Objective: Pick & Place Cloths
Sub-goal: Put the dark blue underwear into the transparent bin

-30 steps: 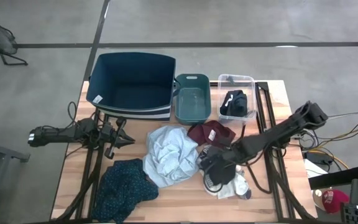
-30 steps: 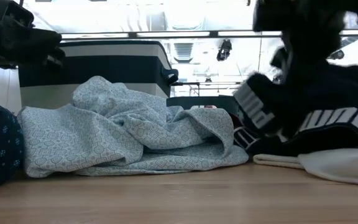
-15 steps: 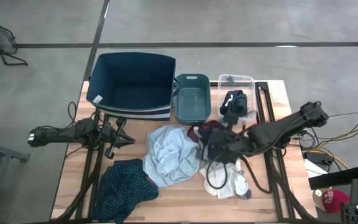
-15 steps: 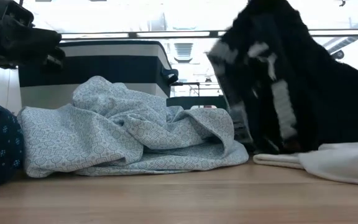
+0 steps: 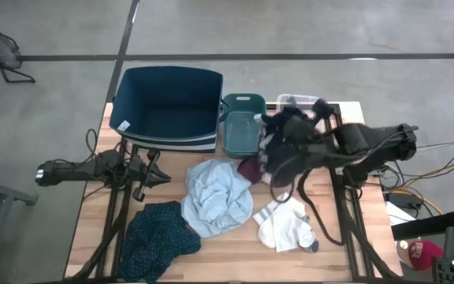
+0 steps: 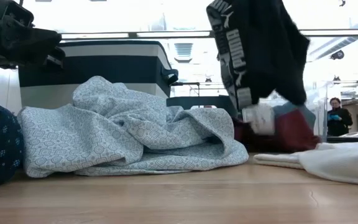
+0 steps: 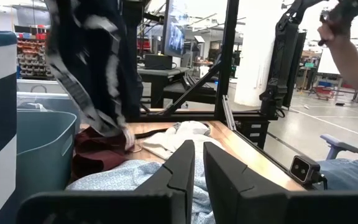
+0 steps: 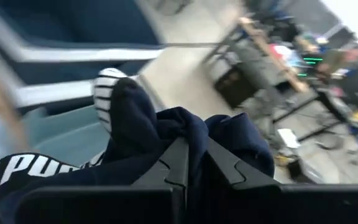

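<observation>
Lifting clear of the table, your right gripper (image 5: 273,140), clamped on the navy cloth (image 6: 257,53), now hangs near the bins; left gripper (image 5: 158,175) waits nearly closed, empty.

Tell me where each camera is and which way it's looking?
High view: above the table, looking straight down; both arms show, right hand shut on the navy cloth.
Low view: at tabletop height, looking level across; the navy cloth dangles.
Left wrist view: on the waiting left arm, looking past the left hand over the table.
Right wrist view: on the right arm, looking past the right hand.
Shared: the pale blue-grey cloth shows in high and low views.
</observation>
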`<state>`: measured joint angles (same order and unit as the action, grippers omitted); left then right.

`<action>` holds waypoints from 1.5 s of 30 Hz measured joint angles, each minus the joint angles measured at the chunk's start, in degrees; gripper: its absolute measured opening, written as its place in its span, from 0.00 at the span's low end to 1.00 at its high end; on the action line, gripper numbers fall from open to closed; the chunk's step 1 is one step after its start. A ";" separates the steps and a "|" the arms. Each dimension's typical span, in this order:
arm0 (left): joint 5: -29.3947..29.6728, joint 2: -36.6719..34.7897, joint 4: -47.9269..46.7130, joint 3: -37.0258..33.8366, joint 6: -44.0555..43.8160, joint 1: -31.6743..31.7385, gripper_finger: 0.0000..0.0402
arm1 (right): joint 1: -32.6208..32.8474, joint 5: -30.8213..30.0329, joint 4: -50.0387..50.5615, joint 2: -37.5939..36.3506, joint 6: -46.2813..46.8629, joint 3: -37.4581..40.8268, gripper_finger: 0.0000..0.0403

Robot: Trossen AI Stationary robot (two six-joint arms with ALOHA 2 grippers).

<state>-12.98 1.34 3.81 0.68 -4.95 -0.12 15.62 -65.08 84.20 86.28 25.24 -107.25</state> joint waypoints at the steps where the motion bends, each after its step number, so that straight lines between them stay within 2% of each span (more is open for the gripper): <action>1: 0.00 -0.01 -0.01 0.00 0.01 0.00 0.10 | -0.65 -1.39 1.19 0.00 0.00 -1.42 0.05; 7: -0.01 -0.02 -0.04 0.00 0.00 0.00 0.10 | -4.58 -8.14 4.27 -0.02 -0.69 -9.38 0.05; 10: 0.00 -0.02 -0.04 -0.01 0.00 0.00 0.10 | -6.60 -11.20 4.29 -0.04 -5.48 -12.32 0.05; 14: 0.00 -0.02 -0.04 0.00 0.00 0.00 0.10 | -9.14 -15.47 4.29 -0.04 -11.44 -14.85 0.05; 17: 0.01 -0.02 -0.04 0.00 0.01 0.00 0.10 | -11.37 -16.53 4.30 -0.13 -10.96 -15.64 0.05; 20: 0.01 0.00 -0.04 0.00 0.01 0.00 0.10 | -14.17 -14.54 4.33 -0.44 -5.96 -14.96 0.05; 24: 0.01 -0.02 -0.04 0.00 0.00 0.00 0.10 | -17.93 -8.54 4.46 -0.57 -4.39 -11.38 0.05; 36: 0.01 0.00 -0.02 -0.01 0.00 0.00 0.10 | -26.14 -0.66 5.81 -0.79 1.19 6.85 0.05; 45: -0.01 -0.02 -0.02 0.00 0.00 0.00 0.10 | -29.90 10.70 5.59 -0.95 1.46 21.11 0.05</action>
<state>-12.99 1.32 3.79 0.69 -4.95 -0.12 -14.28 -54.38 89.79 85.33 26.70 -86.14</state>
